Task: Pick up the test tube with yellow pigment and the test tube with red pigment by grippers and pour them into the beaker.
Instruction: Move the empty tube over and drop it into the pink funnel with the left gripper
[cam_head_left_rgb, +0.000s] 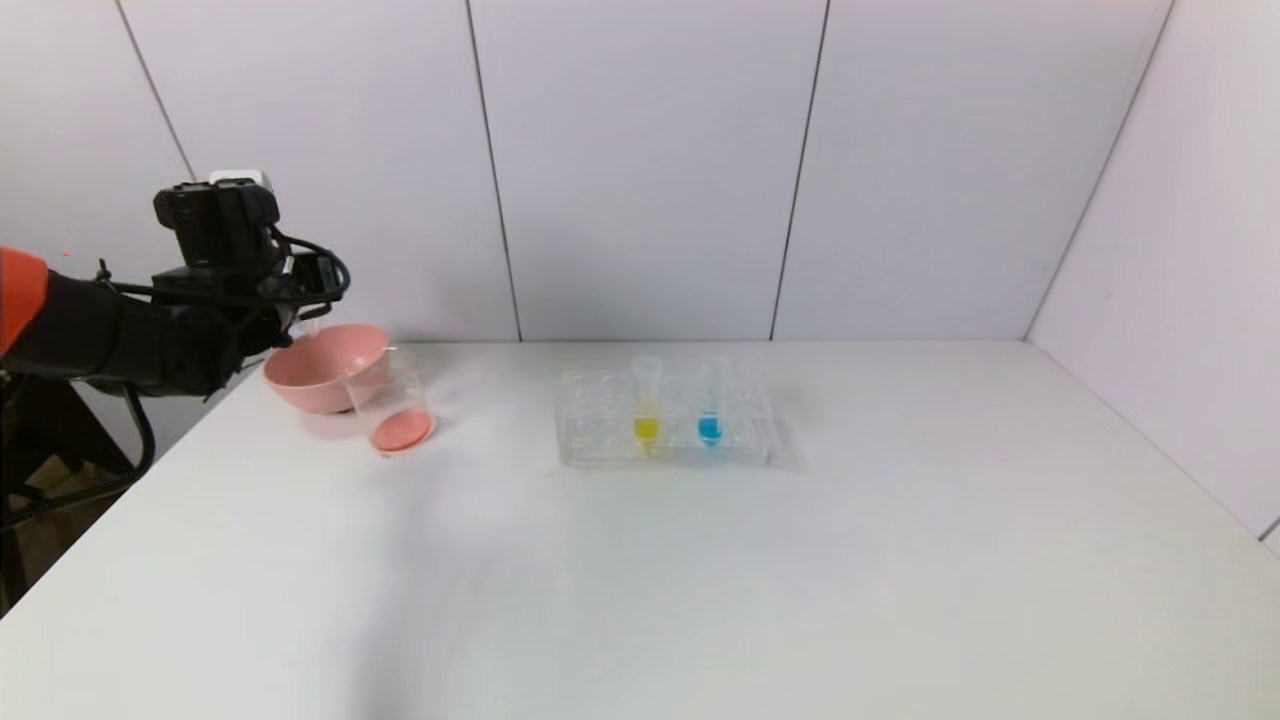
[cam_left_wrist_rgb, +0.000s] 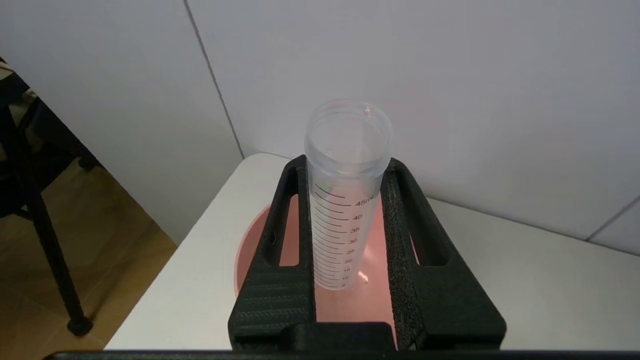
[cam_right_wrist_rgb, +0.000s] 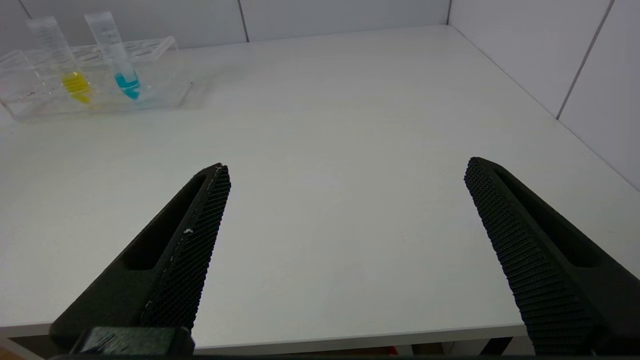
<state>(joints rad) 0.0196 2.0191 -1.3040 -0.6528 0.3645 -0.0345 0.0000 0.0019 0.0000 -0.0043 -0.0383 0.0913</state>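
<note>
White counter: my left end effector is clamped on the emptied test tube over the pink bowl to ditch it, right end effector wide open.

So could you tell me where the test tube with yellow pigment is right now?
The test tube with yellow pigment stands upright in the clear rack mid-table in the head view, just left of the blue-liquid tube, untouched by either gripper.

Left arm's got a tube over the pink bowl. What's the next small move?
Probably lower the left gripper and open it, dropping its test tube into the pink bowl: the tube looks empty, and the beaker already holds reddish liquid. The open right gripper idles at the near table edge.
</note>
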